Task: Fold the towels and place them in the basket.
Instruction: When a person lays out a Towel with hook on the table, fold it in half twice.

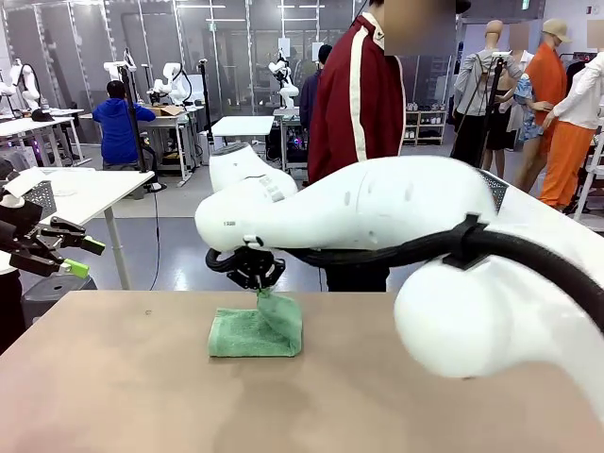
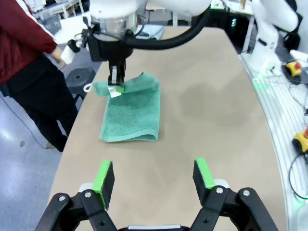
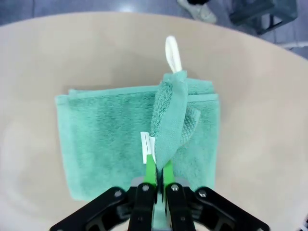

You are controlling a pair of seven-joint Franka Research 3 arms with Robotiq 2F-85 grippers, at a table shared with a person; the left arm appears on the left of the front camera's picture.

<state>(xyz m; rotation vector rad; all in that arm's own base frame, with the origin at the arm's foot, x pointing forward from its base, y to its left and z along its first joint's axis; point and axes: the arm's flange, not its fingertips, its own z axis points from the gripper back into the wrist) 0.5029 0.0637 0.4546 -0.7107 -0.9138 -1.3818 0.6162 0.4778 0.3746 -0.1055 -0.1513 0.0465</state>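
Right claw [image 3: 157, 169] pinches the green towel's [image 3: 110, 139] lifted corner; left claw [image 2: 154, 180] hangs wide apart.

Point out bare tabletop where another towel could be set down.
Bare table lies between the green towel and the table's edge by the cables, and between the towel and the open left end effector. Crowded: over the towel, where the right end effector pinches its corner.

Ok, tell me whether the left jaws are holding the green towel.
No. The left gripper hangs open over bare table, apart from the green towel.
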